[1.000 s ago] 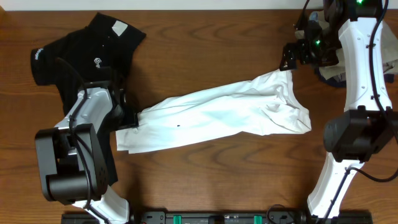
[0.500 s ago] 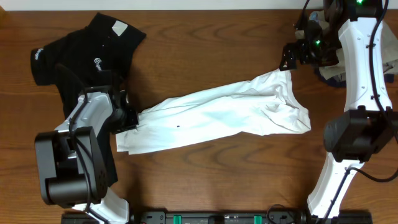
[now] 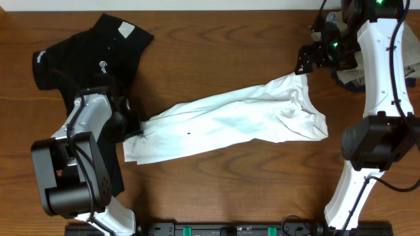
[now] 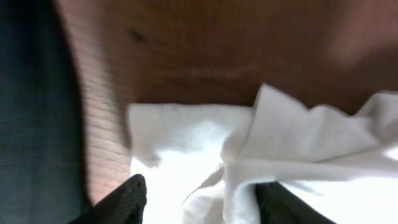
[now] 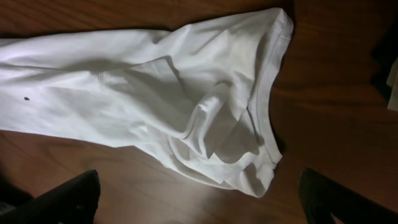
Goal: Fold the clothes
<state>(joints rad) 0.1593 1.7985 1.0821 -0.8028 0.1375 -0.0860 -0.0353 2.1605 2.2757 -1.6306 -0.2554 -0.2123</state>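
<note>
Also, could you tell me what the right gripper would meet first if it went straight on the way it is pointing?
Most likely the white T-shirt: its crumpled folds by the collar lie straight ahead of the right gripper, though depth is unclear.

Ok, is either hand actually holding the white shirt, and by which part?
Neither, it seems. Left hand straddles the white T-shirt at the end opposite its collar, fingers apart; right hand hangs wide open over the collar end.
</note>
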